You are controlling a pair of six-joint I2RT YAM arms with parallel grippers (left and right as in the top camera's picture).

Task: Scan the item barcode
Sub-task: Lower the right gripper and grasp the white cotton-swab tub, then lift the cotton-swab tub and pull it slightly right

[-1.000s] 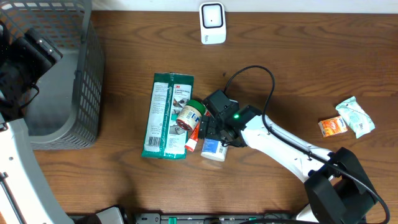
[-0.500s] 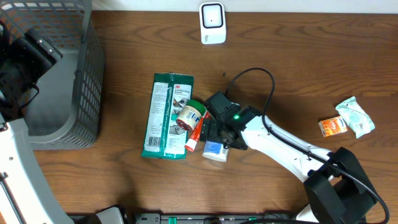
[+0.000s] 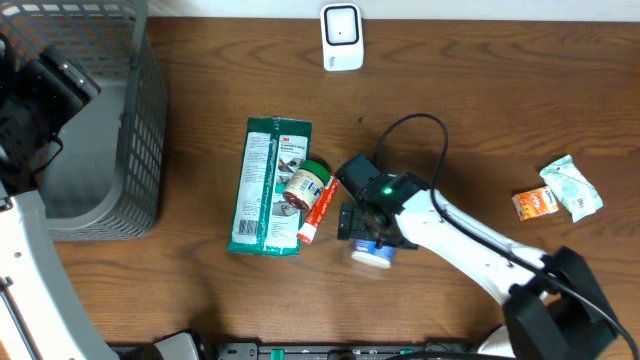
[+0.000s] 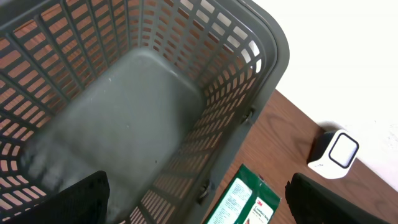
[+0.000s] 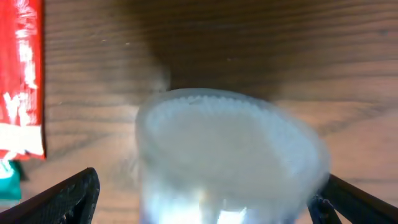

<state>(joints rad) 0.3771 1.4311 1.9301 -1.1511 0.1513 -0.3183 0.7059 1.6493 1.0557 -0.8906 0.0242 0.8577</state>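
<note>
Two claws spread wide right now: over on the left, the left gripper (image 4: 196, 193) hangs empty above the grey mesh basket (image 4: 273, 43). Toward the middle, the right gripper (image 3: 365, 222) straddles the small white-capped container (image 3: 374, 254), which sits on the table just right of the red tube (image 3: 315, 213), with no firm pinch that I can make out. Best play here, I'd say: close squarely on the container's sides, lift clean without nudging the tube, then turn its barcode toward the white scanner (image 3: 342, 38) at the far edge.
</note>
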